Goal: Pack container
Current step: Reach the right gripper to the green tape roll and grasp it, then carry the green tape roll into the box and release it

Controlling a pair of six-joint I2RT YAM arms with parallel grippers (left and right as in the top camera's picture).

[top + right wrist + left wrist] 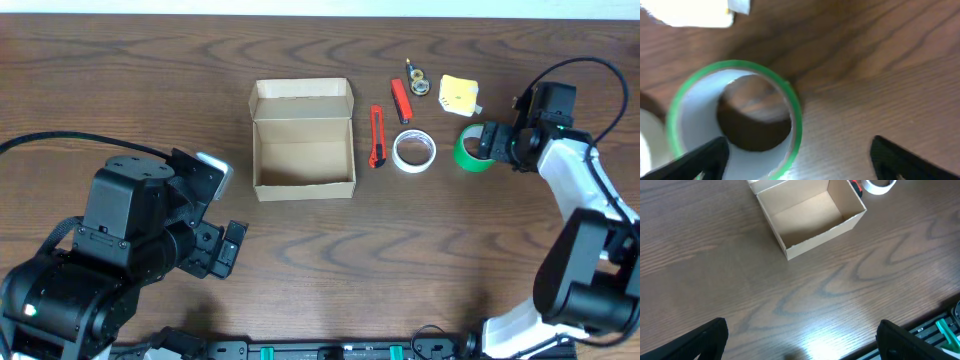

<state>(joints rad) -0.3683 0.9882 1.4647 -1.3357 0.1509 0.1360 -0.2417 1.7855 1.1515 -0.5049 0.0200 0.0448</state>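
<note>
Right fingers [702,160] apart over green tape roll [690,120], left fingers [707,340] apart near open-lidded container [822,235]

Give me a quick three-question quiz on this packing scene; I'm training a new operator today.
1. True or false: something already lies inside the plain tan cardboard box.
2. Which thing is the right gripper poised at? A) white tape roll B) green tape roll C) red utility knife
3. Fill in: the left gripper is ____ (open or shut).
Key: 1 false; 2 B; 3 open.
</note>
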